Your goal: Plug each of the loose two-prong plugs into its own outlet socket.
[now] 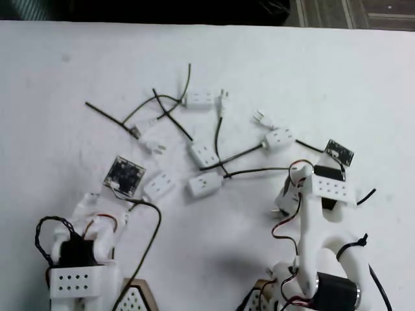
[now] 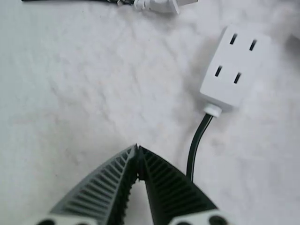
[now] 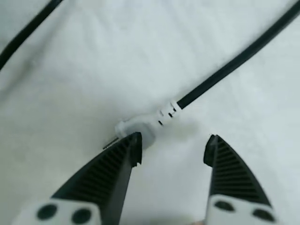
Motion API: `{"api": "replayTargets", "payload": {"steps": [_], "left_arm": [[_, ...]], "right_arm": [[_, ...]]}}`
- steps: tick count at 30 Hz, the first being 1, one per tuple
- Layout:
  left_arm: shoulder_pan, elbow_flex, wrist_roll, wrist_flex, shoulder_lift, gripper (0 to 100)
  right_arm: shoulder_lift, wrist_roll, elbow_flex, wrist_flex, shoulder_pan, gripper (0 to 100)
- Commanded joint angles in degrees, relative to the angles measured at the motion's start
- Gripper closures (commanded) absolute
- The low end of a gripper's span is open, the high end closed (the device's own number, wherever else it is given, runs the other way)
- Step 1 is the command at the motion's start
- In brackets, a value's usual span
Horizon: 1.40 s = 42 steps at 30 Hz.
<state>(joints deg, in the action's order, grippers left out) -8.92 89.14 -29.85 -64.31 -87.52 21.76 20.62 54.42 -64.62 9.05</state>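
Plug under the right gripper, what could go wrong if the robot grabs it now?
1. The plug lies by one finger of the open right gripper, not midway, so closing might push it aside or pinch only its edge.
2. Cords cross mid-table; if its cord is among them, lifting could tug an outlet along.

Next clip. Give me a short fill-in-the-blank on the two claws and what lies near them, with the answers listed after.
1. The left claw is ____, with nothing held between its fingers.
2. The right claw is ____, and a white plug lies on the table beside one of its fingers.
3. The face of the outlet block in the left wrist view shows ____ slots.
4. The cord leaving that outlet block is ____ in colour.

Missing words: shut; open; four; black.
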Motion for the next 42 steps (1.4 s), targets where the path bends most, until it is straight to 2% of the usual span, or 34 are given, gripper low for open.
{"api": "replayTargets", "payload": {"steps": [1,10,17,19,23,25,29,36,42], "left_arm": [[0.13,-0.35,-0.26,0.79,-0.48,98],[0.13,-0.35,-0.26,0.79,-0.48,98],[0.13,-0.35,-0.26,0.88,-0.48,98],[0.13,-0.35,-0.26,0.88,-0.48,98],[0.13,-0.35,-0.26,0.88,-0.48,98],[0.13,-0.35,-0.26,0.88,-0.48,98],[0.13,-0.35,-0.26,0.88,-0.48,98],[0.13,-0.35,-0.26,0.97,-0.48,98],[0.13,-0.35,-0.26,0.97,-0.48,98]], "right_arm": [[0.66,-0.26,-0.26,3.12,-0.40,77.2],[-11.03,1.49,-3.34,8.57,-3.74,77.2],[-14.99,1.93,-8.00,5.14,-4.18,77.9],[-14.90,1.76,-8.18,5.14,-4.09,82.7],[-14.90,1.76,-9.05,5.49,-4.09,99.1],[-14.90,1.76,-9.67,5.32,-3.91,96.4],[-14.90,1.14,-10.02,5.23,-4.18,98.1],[-9.98,-11.52,-10.64,2.68,-4.09,98.1],[0.92,-32.18,-10.29,1.45,-3.82,98.1]]}}
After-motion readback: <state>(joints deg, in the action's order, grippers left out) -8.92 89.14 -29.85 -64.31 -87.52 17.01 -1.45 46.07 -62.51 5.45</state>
